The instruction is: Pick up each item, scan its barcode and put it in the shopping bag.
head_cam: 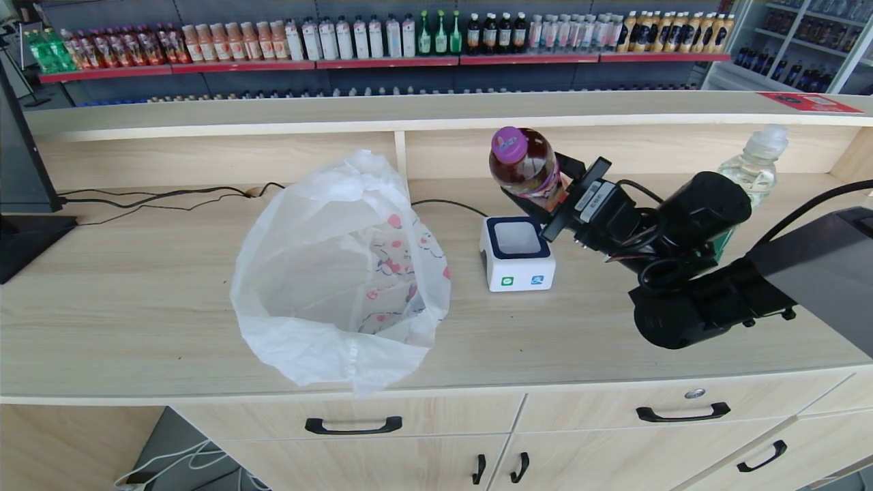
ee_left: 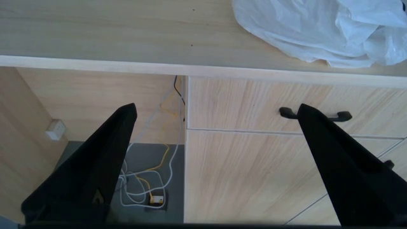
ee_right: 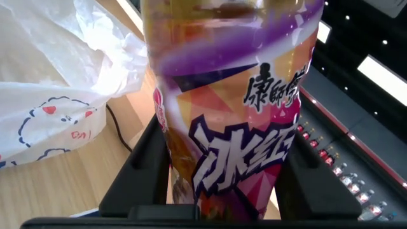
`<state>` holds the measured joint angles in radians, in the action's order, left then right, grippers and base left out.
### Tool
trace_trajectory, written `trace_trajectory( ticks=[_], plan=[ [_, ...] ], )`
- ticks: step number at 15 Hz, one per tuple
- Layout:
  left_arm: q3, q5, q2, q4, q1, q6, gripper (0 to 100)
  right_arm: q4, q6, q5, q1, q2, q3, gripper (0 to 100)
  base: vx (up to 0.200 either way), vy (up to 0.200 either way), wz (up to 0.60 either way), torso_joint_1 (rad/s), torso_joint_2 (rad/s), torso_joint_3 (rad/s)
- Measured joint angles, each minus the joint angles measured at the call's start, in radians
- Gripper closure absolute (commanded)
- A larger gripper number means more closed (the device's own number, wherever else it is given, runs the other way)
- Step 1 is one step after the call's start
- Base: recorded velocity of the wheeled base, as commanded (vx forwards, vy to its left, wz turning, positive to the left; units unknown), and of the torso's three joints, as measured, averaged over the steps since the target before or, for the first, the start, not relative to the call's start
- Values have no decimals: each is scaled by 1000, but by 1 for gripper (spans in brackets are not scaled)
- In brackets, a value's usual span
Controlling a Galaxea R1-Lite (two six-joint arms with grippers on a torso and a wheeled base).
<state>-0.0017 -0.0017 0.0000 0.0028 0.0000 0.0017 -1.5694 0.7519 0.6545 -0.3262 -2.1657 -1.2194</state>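
My right gripper (head_cam: 542, 194) is shut on a tea bottle (head_cam: 524, 164) with a purple cap and purple label, held tilted just above and behind the white barcode scanner (head_cam: 516, 254). Up close the tea bottle (ee_right: 232, 108) stands between the black fingers (ee_right: 143, 165). The white plastic shopping bag (head_cam: 344, 273) lies open on the counter left of the scanner. My left gripper (ee_left: 219, 168) hangs open just off the counter edge, facing the drawers, with the shopping bag (ee_left: 324, 28) beyond it.
A clear water bottle (head_cam: 753, 167) stands at the back right of the wooden counter (head_cam: 136, 293). Black cables (head_cam: 164, 198) run along the back left. A dark monitor base (head_cam: 27, 235) sits at the far left. Drawer handles (head_cam: 353, 427) lie below.
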Motion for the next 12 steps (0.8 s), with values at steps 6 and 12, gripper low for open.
trace_trajectory(
  ticks=[6,12],
  plan=[
    [0,0,0,-1,0,0,0,0,10,0,8,-27,-3,100,0,0,0,0,0,0],
    [0,0,0,-1,0,0,0,0,10,1,8,-35,-10,100,0,0,0,0,0,0]
  ],
)
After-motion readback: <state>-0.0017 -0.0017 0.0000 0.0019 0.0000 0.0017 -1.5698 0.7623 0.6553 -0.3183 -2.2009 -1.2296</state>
